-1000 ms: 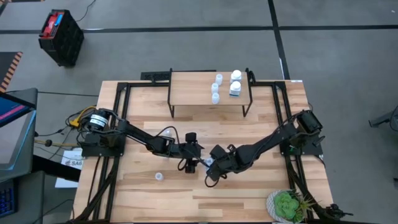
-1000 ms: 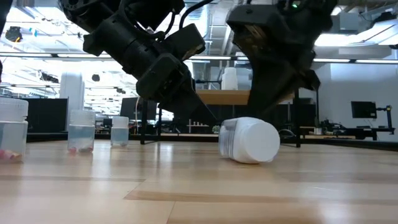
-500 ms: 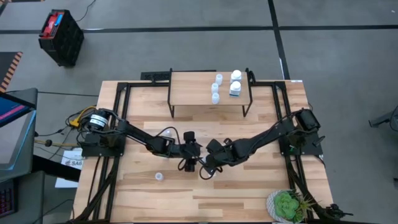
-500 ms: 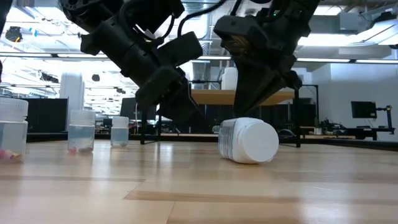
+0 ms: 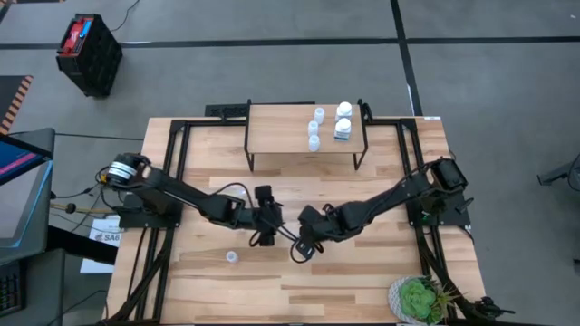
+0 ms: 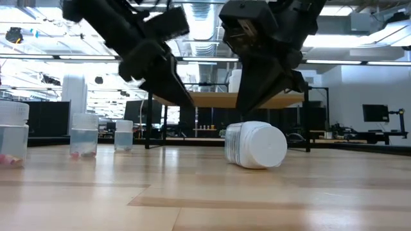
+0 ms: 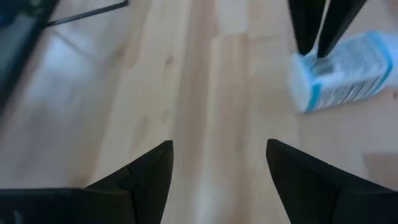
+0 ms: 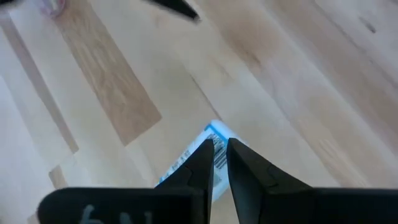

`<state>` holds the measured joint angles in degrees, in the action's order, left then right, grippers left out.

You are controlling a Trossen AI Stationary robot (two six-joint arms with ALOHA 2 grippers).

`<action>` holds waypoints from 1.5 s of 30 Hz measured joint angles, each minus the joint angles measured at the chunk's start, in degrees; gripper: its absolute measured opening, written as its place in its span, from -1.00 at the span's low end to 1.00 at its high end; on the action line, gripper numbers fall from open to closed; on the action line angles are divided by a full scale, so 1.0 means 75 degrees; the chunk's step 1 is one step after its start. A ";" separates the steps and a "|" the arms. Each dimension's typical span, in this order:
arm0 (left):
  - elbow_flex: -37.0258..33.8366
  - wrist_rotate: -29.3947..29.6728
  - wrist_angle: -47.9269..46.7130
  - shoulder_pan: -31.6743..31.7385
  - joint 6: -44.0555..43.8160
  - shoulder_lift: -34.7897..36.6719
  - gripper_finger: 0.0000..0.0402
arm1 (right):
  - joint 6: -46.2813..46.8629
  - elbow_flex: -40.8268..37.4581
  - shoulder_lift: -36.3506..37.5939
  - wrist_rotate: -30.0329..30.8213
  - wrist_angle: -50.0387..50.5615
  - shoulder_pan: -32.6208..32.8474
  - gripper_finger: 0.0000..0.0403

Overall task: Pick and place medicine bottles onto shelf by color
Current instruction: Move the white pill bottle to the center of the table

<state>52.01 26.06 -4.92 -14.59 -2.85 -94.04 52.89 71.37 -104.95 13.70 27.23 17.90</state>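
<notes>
A white medicine bottle (image 6: 257, 145) with a blue-printed label lies on its side on the table's middle; it also shows in the left wrist view (image 7: 341, 70). My right gripper (image 5: 297, 252) stands right over it, fingers nearly shut and pointing down (image 8: 221, 163). My left gripper (image 5: 260, 237) hangs open and empty (image 7: 217, 149) to the bottle's left, above the table. The shelf (image 5: 281, 136) at the far edge carries three pale-blue bottles (image 5: 314, 128) and two white ones (image 5: 343, 121). My right gripper's nearly shut fingertips (image 7: 309, 37) come from above at the labelled side (image 8: 207, 144) of the lying white bottle. The bottle rests on its side on the table. Whether the tips touch it, I cannot tell.
A pale-blue bottle (image 5: 232, 257) stands on the table near the front left. The low view shows three pale-blue bottles (image 6: 83, 135) at its left. A green potted plant (image 5: 418, 299) sits at the near right corner. Black frame rails run along both sides.
My left gripper has risen and gone toward the table's left edge, away from the white bottle. My right gripper has shifted a little toward the table's left, over the bottle. The bottle has stayed lying where it was.
</notes>
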 joint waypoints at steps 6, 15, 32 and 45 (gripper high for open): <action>0.0003 0.0813 -0.1583 -0.0181 -0.0554 0.0745 0.22 | -0.0123 0.0000 0.0000 0.0002 -0.0098 -0.0064 -0.66; 0.0003 0.2100 -0.3883 -0.0747 -0.1760 0.1739 0.22 | -0.0124 0.0000 0.0003 -0.0225 -0.0106 -0.0045 -0.66; 0.0000 0.3302 -0.5475 -0.1406 -0.2869 0.3651 0.22 | -0.0127 -0.0056 -0.0047 -0.0643 -0.0064 -0.0412 -0.66; 0.0000 0.3425 -0.5506 -0.1405 -0.2885 0.3664 0.22 | -0.0374 -0.0058 -0.0050 -0.0837 -0.0142 -0.0386 -0.66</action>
<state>52.01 51.75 -46.22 -25.12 -24.49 -66.57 50.09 70.94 -105.32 7.42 26.17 15.00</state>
